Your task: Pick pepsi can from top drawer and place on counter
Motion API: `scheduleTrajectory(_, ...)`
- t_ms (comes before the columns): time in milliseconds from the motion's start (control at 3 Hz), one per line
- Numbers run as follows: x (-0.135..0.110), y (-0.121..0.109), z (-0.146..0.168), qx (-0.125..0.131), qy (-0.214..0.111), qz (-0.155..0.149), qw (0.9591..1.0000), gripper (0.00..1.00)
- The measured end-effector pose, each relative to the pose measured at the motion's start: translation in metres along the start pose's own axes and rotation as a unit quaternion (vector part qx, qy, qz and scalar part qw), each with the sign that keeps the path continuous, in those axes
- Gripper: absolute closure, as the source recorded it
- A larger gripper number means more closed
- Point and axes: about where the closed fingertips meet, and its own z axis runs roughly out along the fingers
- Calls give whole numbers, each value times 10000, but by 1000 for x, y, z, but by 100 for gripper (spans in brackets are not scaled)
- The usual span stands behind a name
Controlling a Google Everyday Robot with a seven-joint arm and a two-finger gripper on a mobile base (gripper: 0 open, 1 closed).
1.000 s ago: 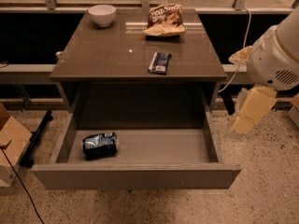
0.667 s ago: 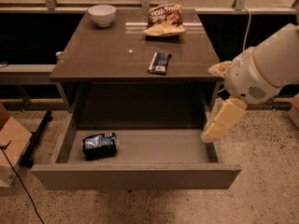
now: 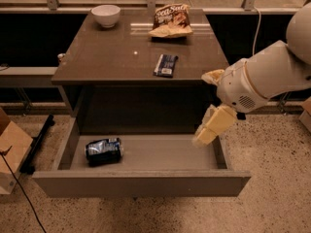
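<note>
The pepsi can [image 3: 103, 150], dark blue with silvery markings, lies on its side in the left part of the open top drawer [image 3: 141, 182]. The counter [image 3: 112, 57] stands above and behind the drawer. My gripper [image 3: 210, 130], cream-coloured, hangs from the white arm over the drawer's right end, well to the right of the can and apart from it. It holds nothing that I can see.
On the counter sit a white bowl [image 3: 106, 14] at the back left, a chip bag [image 3: 170, 20] at the back middle and a flat dark-blue snack packet [image 3: 165, 65] near the front right. A cardboard box [image 3: 10, 152] and a black cable [image 3: 19, 193] lie on the floor at left.
My arm has swung left and down, bringing the gripper from beside the table's right side to over the drawer's right end. The can has not moved.
</note>
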Motion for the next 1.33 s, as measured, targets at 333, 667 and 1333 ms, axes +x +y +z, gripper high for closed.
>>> scheduleTrajectory(333, 0, 7, 12, -94, 74, -38, 9999, 0)
scheduleTrajectory(667, -1, 11, 51, -306, -214, -25, 9993, 0)
scheduleTrajectory(1333, -7, 4, 111, -481, -802, 116, 9956, 0)
